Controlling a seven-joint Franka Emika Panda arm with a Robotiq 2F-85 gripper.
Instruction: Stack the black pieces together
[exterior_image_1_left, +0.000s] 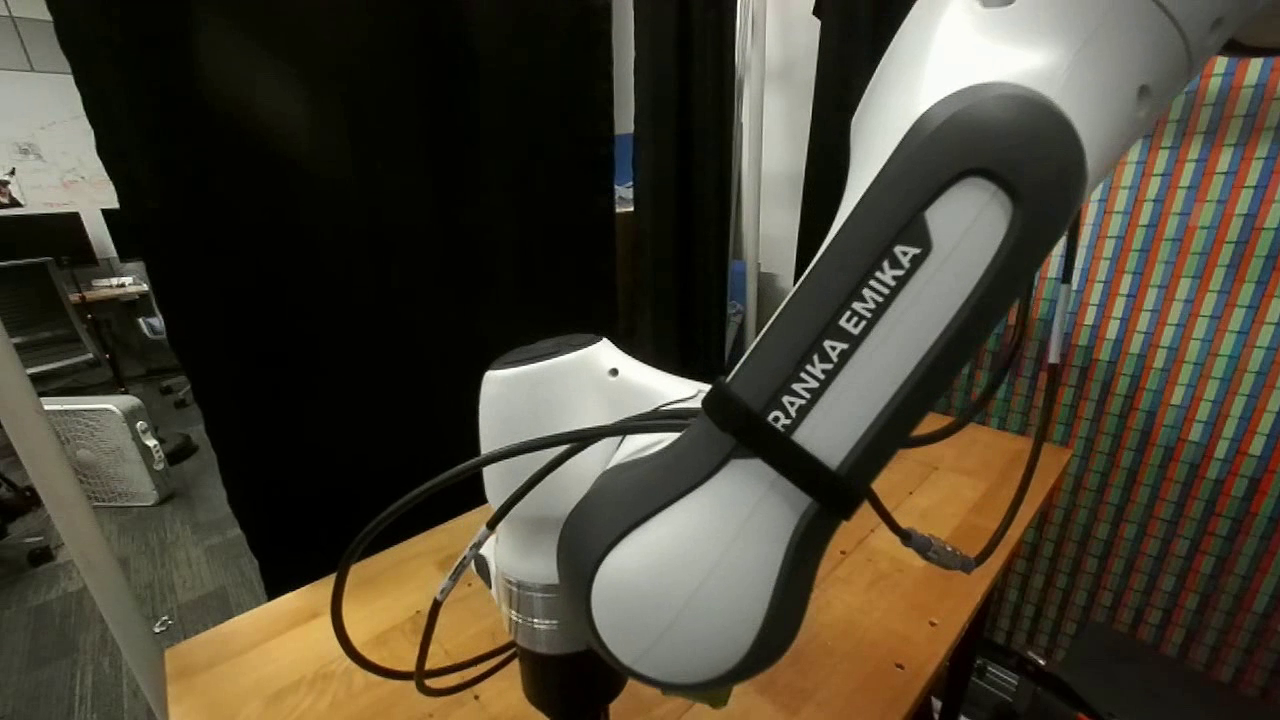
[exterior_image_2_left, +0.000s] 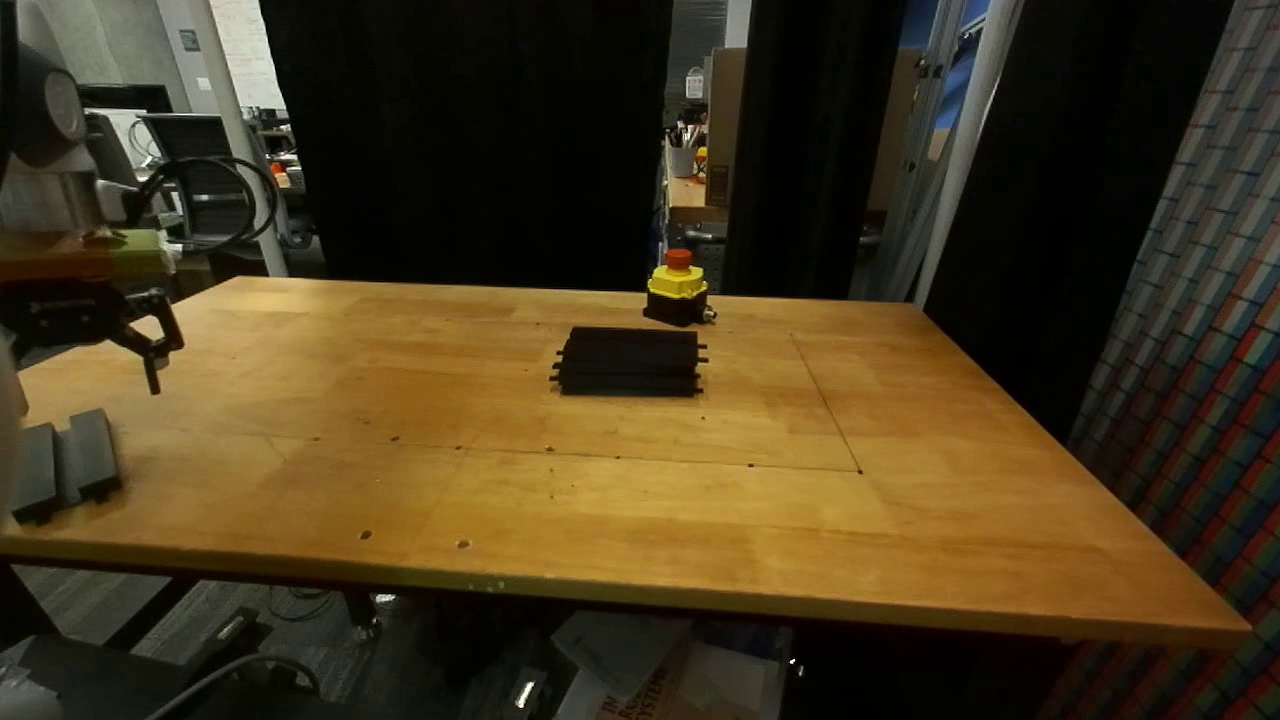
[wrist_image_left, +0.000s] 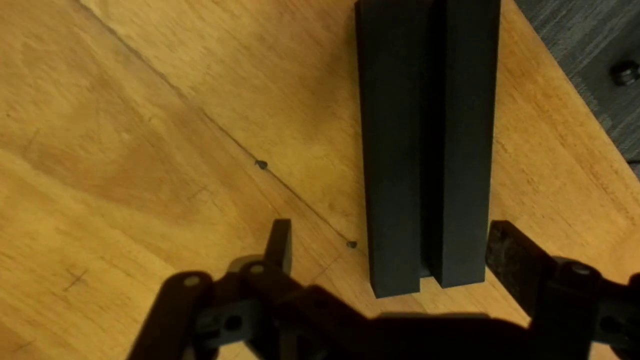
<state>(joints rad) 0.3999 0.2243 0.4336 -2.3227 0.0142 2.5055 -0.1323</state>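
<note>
the gripper (wrist_image_left: 390, 242) is spread wide; in the wrist view its jaws stand to either side of two parallel black bars (wrist_image_left: 392, 150), one jaw very close to them. the bars lie near an edge of the wooden tabletop (wrist_image_left: 150, 225), their long axis running nearly straight up that view. in an exterior view a ribbed black block (exterior_image_2_left: 628, 362) rests mid-tabletop, its long axis left to right. a yellow emergency-stop button (exterior_image_2_left: 678, 285) stands just behind it. black curtains (exterior_image_2_left: 480, 140) hang beyond, a multicoloured backdrop (exterior_image_2_left: 1190, 420) to the right.
</note>
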